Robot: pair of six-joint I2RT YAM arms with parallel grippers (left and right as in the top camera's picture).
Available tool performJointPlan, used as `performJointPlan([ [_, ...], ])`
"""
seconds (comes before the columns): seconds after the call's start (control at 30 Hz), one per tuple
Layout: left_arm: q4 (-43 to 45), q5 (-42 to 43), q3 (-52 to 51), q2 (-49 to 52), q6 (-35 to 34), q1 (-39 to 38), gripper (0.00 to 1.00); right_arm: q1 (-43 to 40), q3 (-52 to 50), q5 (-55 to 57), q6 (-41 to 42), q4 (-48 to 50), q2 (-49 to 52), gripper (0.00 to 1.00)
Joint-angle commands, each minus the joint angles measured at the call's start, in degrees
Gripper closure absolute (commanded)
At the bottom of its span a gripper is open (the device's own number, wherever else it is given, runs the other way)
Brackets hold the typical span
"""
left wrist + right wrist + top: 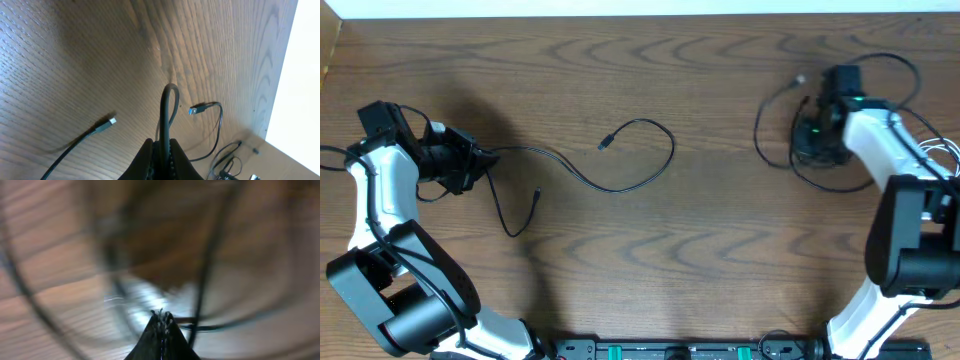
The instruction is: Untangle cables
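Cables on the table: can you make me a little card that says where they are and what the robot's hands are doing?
table: brown wooden table
long cable: thin black cable, lying across the middle in a loose curl
plug: small plug end lying free on the wood
left gripper: left gripper, shut on a bend of that cable
pile: tangle of thin black cables on the right side
right gripper: right gripper, shut, down at the tangle; too blurry to tell if it holds anything

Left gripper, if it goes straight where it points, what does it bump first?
Probably the table. The left gripper is shut on a black cable whose loop pokes out ahead; past it only wood shows. A blue-tipped plug lies off to the side, though depth is unclear.
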Motion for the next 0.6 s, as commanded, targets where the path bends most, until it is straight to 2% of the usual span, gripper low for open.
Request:
performJointPlan([
  [0.0,-0.11,-2.08,-0.72,-0.96,-0.5,-0.48,0.92,-3.91,-0.07,5.6,0.55,-1.09,-0.31,0.99],
  [0.2,0.44,-3.48,-0.72,-0.96,-0.5,-2.45,0.92,-6.58,-4.15,7.52,0.35,1.73,-0.31,0.99],
  [0.33,1.14,-3.48,-0.72,-0.96,-0.48,-3.74,0.92,-7.41,-8.09,12.02,0.35,7.3,-0.31,0.99],
  [0.57,1.77,-3.5,-0.72,-0.96,-0.24,-5.38,0.92,-8.55,-13.05,12.09,0.33,14.78,-0.31,0.99],
])
